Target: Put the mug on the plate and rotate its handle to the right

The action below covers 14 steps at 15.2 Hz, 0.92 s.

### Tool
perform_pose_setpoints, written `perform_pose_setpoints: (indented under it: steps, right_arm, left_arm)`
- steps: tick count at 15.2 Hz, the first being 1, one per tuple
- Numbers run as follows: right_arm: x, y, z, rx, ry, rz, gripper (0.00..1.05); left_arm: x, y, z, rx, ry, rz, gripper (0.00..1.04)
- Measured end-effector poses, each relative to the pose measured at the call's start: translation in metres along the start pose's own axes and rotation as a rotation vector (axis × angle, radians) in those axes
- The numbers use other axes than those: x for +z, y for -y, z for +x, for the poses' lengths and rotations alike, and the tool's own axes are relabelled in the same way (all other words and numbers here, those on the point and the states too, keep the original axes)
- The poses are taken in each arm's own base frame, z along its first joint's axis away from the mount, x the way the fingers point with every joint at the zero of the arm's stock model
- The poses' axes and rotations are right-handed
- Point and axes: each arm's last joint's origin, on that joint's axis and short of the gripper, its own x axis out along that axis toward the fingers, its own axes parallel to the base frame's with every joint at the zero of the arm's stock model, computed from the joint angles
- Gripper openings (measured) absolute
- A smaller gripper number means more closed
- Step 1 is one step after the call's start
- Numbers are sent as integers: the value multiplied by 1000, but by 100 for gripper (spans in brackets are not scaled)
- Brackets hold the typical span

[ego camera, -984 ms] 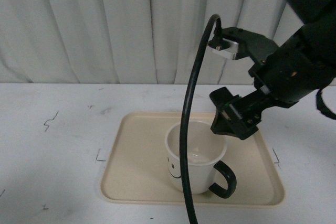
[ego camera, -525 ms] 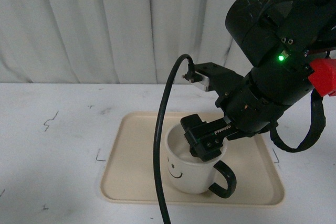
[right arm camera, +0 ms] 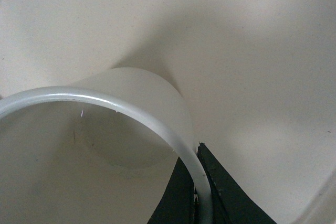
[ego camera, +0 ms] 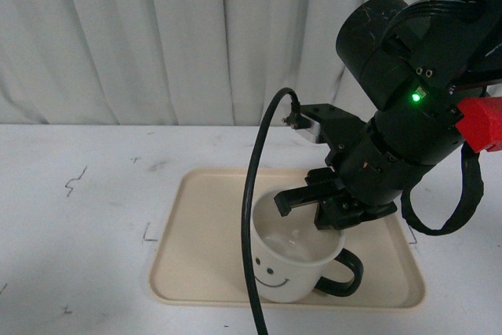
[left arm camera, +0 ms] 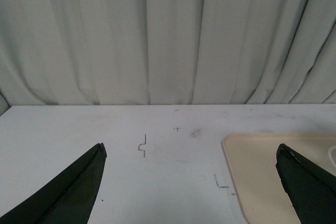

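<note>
Mug (ego camera: 294,260) stood on the plate (ego camera: 196,256), lower centre of the front frame, smiley toward the camera; handle (ego camera: 345,276) pointed to the lower right of frame, which I judged roughly the wanted side. Right hand (ego camera: 318,213) was closed on the mug's far-right rim, one finger inside, one outside; the right wrist view showed the rim pinched between dark fingers (right arm camera: 223,195). A rim pinch probably suited the job because the wrist could twist the mug about its own axis without touching the handle. Left hand (left arm camera: 190,149) hung open, jaws wide, nothing between, over bare tabletop (ego camera: 86,225) left of the plate, likely parked out of the way. Black cable (ego camera: 251,217) crossed in front of the mug, hiding a strip of its wall.
</note>
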Motion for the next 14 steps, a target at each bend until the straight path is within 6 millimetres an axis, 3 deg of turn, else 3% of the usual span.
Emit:
perform_pose_setpoints:
  steps: [3,4,5,14]
  right_arm:
    - [7,7,-11,2,-34,-53,3]
    - [22,19,-28,-35,-18,-142,3]
    - [41,32,-41,-80,-30,-336,3]
    - [56,8,4,7,-117,-564,3]
  left_arm:
    - [0,0,0,0,0,0,98]
    - [0,0,0,0,0,0,98]
    - [0,0,0,0,0,0,98]
    - [0,0,0,0,0,0,98]
